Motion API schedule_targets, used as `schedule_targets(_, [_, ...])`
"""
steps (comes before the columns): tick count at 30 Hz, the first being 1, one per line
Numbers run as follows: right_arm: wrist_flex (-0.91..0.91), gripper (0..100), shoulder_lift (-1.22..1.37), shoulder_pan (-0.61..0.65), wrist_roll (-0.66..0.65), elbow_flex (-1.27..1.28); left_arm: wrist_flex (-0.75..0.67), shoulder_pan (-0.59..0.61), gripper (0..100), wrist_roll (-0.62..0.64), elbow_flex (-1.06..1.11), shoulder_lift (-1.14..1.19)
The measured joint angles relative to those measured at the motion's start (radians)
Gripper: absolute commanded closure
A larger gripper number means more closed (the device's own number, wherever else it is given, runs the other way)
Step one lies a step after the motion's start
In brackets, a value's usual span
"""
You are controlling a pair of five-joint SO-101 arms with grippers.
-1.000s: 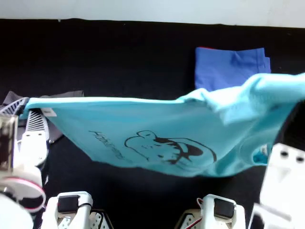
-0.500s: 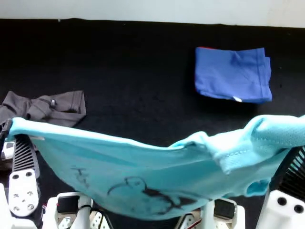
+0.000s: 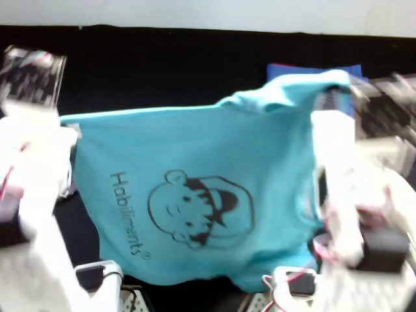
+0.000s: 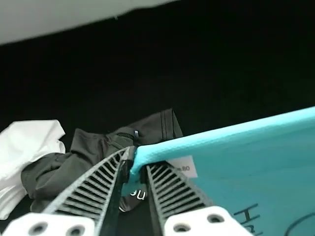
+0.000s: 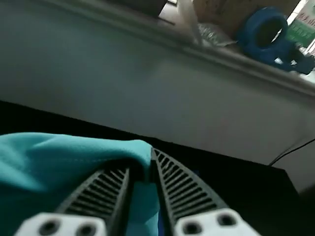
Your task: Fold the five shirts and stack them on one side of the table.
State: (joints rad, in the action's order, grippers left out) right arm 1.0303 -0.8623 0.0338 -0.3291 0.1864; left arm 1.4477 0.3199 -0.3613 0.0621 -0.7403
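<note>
A teal shirt [image 3: 195, 195] with a dark cartoon print hangs spread wide between my two arms, lifted above the black table [image 3: 162, 71]. My left gripper [image 3: 68, 127] is shut on one top corner by the white label, and its wrist view shows the teal shirt [image 4: 246, 152] pinched between the fingers [image 4: 98, 182]. My right gripper [image 3: 331, 91] is shut on the opposite top corner, with teal cloth [image 5: 59, 162] bunched at the fingertips. A folded blue shirt [image 3: 289, 68] lies at the far right, mostly hidden behind the teal one.
A crumpled dark grey shirt [image 4: 93, 152] and a white shirt [image 4: 24, 147] lie on the table's left side below my left gripper. A pale wall [image 5: 147, 88] runs along the back edge, with a shelf of clutter above it.
Both arms have come down with the teal shirt. It now hangs flat toward the camera, hiding the grey shirt and most of the blue one.
</note>
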Motion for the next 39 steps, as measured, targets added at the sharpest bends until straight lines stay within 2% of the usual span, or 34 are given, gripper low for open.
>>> schedule_targets(5, [-0.149,99.2,0.173,0.077,0.000,0.198,-0.104,0.000,99,-0.023,0.034,0.233])
schedule_targets(8, [-0.193,99.2,0.304,0.086,0.000,0.167,-0.150,0.000,99,-0.023,-0.029,0.391])
schedule_targets(11, [-0.198,99.2,0.453,0.086,0.000,0.046,-0.152,0.000,99,-0.023,-0.190,0.549])
schedule_targets(17, [-0.063,99.2,0.733,0.089,0.002,-0.351,-0.057,-0.003,99,-0.023,-0.580,0.858])
schedule_targets(21, [0.054,99.2,0.901,0.094,0.002,-0.543,0.000,-0.003,99,-0.023,-0.738,1.043])
schedule_targets(25, [0.092,99.2,0.990,0.095,0.002,-0.674,0.023,-0.003,99,-0.023,-0.878,1.143])
schedule_targets(31, [0.198,99.2,0.997,0.095,0.002,-0.720,0.118,-0.002,99,-0.023,-0.944,1.237])
schedule_targets(39, [0.370,99.2,0.997,0.095,0.002,-0.595,0.262,-0.002,99,-0.025,-0.944,1.358])
